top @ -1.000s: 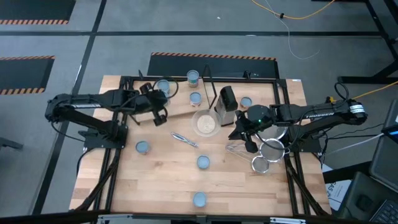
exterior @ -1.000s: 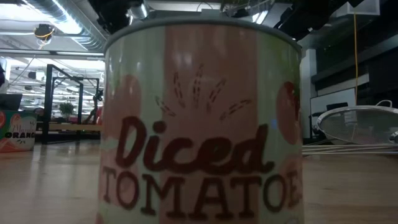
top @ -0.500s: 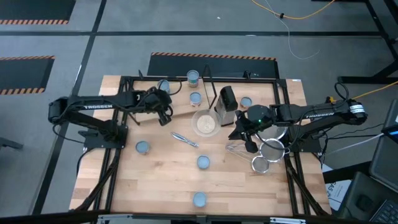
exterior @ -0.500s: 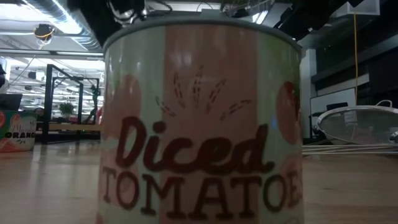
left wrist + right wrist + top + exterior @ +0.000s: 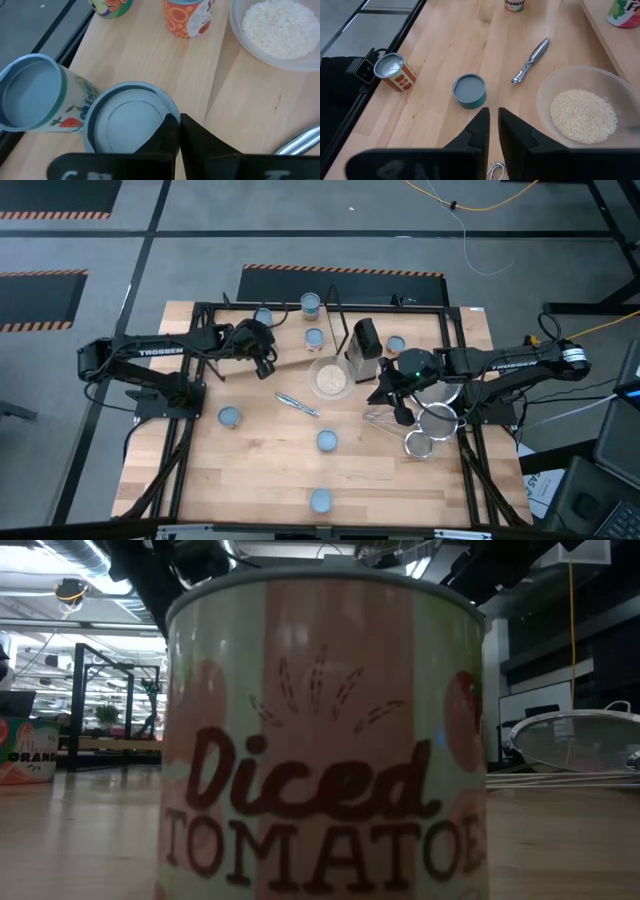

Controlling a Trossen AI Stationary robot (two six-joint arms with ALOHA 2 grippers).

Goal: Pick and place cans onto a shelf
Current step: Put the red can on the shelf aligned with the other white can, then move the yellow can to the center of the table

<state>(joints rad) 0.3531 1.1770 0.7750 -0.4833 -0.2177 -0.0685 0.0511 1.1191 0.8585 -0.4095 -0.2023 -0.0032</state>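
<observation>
Several cans with pale blue-grey tops stand about. Some are on the light-wood shelf (image 5: 300, 352) at the far side: one (image 5: 263, 315), one (image 5: 310, 303), one (image 5: 314, 337). Others stand on the table (image 5: 229, 417), (image 5: 327, 441); a "Diced Tomatoes" can (image 5: 320, 740) fills the low view. My left gripper (image 5: 176, 127) is shut, low over the shelf's left end (image 5: 262, 362), its tips above the rim of a can (image 5: 125, 120) beside another can (image 5: 31, 92). My right gripper (image 5: 493, 122) (image 5: 398, 408) hangs shut and empty above the table, right of the rice bowl. My left gripper's shut fingertips stand over the right-hand rim (image 5: 162, 112) of the can's top, slanting down from the table's left. I cannot tell whether they touch it. The can stands upright on the shelf.
A whitish bowl of rice (image 5: 330, 377) sits mid-table with a metal tool (image 5: 297, 404) beside it. Three round strainers (image 5: 430, 430) lie at the right, a dark box (image 5: 365, 345) stands just right of the shelf. A black frame runs round the table's edges.
My left gripper has come down toward the cans at the shelf's left end, swinging slightly toward the far edge, and has stayed shut. Nothing else has moved.
</observation>
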